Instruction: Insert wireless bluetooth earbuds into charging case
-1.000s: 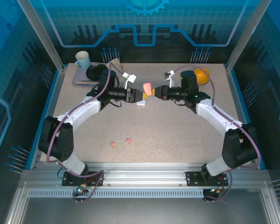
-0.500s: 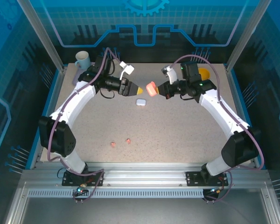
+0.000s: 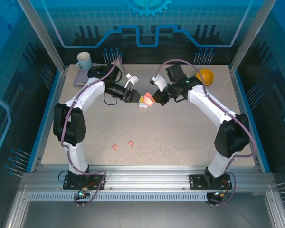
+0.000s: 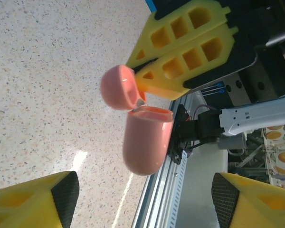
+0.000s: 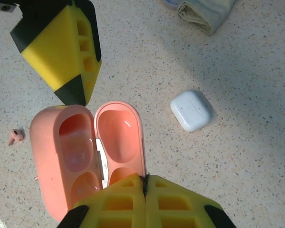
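Earbuds (image 3: 115,147), two pink ones, lie loose on the table (image 3: 190,137) near its front edge, well apart from the arms. Over the middle, the right gripper (image 5: 145,183) is clamped on the lid (image 5: 121,137) of the open pink case (image 5: 69,156), holding it above the table. The left gripper (image 3: 137,98) faces it, fingers spread wide, gripping nothing. A white case (image 5: 191,110) sits closed on the table nearby.

I get bright, even light from above on the table (image 3: 180,133) — soft shadows, one white glare patch in my left wrist view, close foreground slightly soft.
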